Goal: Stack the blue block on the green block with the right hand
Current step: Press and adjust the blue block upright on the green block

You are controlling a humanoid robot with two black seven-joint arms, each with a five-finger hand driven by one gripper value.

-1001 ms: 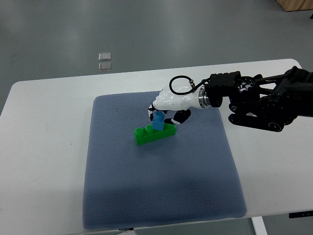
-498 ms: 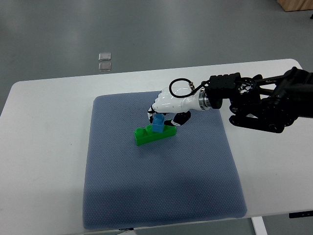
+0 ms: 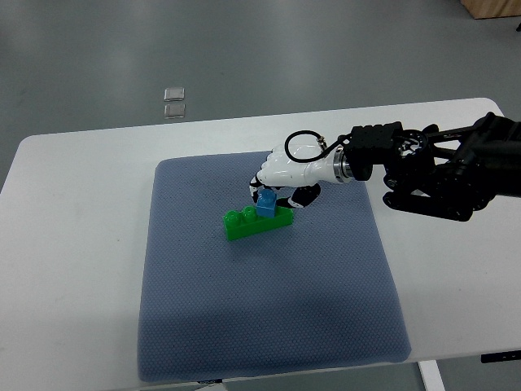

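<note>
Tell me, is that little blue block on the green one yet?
On. The blue block sits upright atop the green block, right of its middle, with the right hand's fingers around it.

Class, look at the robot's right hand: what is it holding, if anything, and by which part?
The right hand grips the blue block by its upper sides, on the green block.
</note>
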